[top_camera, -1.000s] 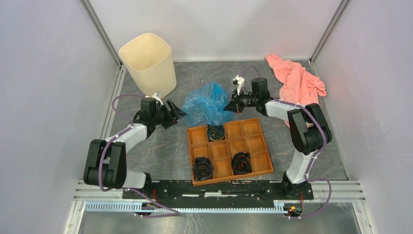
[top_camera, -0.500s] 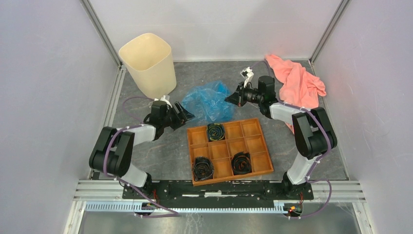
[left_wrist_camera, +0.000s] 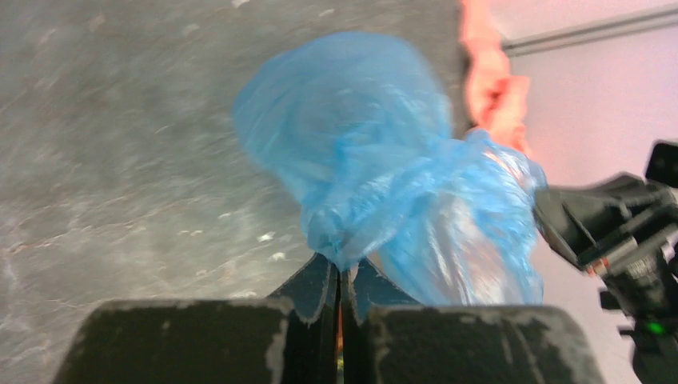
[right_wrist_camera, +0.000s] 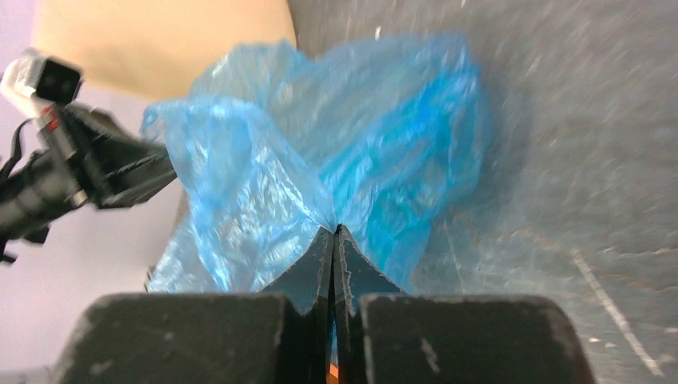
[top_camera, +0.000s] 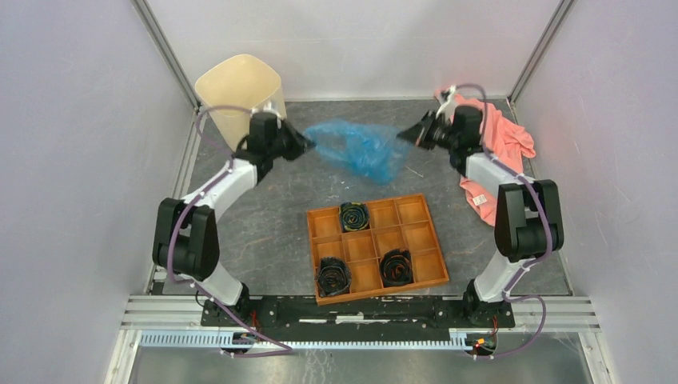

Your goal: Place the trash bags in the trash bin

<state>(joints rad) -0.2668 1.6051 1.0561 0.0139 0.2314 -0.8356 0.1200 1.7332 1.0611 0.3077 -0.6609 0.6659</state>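
The light-blue trash bag (top_camera: pixel 361 148) hangs stretched in the air between both grippers, above the grey table. My left gripper (top_camera: pixel 307 144) is shut on its left end, right beside the cream trash bin (top_camera: pixel 238 100) at the back left. My right gripper (top_camera: pixel 406 136) is shut on the bag's right end. In the left wrist view the film (left_wrist_camera: pixel 384 200) bunches out from the pinched left gripper (left_wrist_camera: pixel 342 274). In the right wrist view the bag (right_wrist_camera: pixel 336 176) spreads from the closed right gripper (right_wrist_camera: pixel 333 230), with the bin (right_wrist_camera: pixel 160 40) behind.
An orange compartment tray (top_camera: pixel 376 246) with black coiled rolls (top_camera: pixel 333 274) lies in the middle front. A salmon-pink cloth (top_camera: pixel 500 136) is heaped at the back right, under the right arm. Enclosure walls stand close on both sides.
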